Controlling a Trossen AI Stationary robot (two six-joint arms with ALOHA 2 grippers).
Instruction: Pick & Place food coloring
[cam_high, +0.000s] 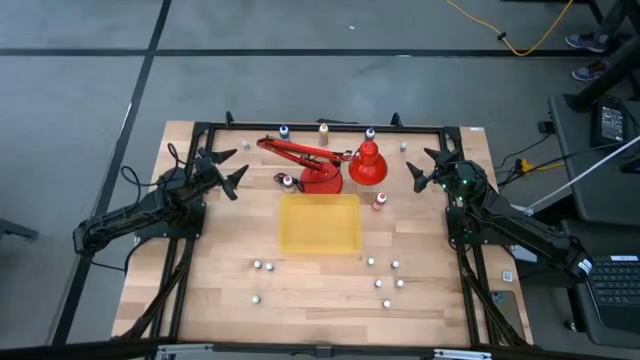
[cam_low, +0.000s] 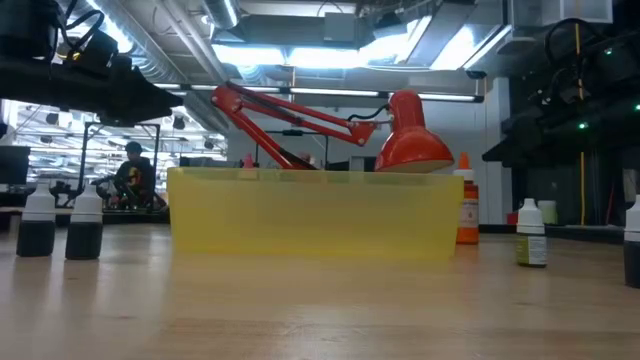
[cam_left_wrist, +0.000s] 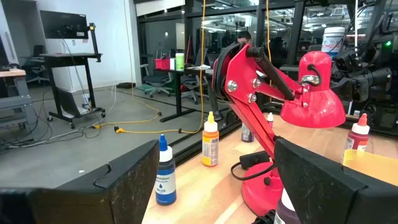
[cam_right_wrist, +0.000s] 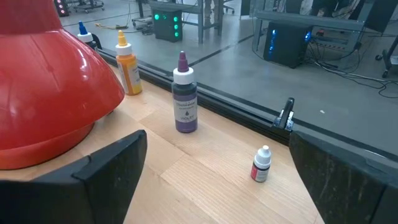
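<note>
The food coloring bottles stand upright on their bases on the wooden table. A blue-capped one (cam_left_wrist: 165, 171), an orange one (cam_left_wrist: 210, 144) and a violet one (cam_right_wrist: 185, 102) line the far edge. A tiny white one (cam_right_wrist: 261, 165) stands near the far right corner, and a red-capped one (cam_high: 379, 201) is beside the yellow tray (cam_high: 320, 222). Several small ones (cam_high: 385, 283) are scattered toward the near edge. My left gripper (cam_high: 232, 170) hovers open at the table's left, and my right gripper (cam_high: 420, 172) hovers open at its right. Neither touches anything.
A big red desk lamp (cam_high: 330, 165) stands behind the tray, its shade (cam_right_wrist: 50, 81) close to my right gripper. A black frame (cam_high: 320, 127) runs along the table's far edge. In the low view, two dark bottles (cam_low: 60, 222) stand left of the tray.
</note>
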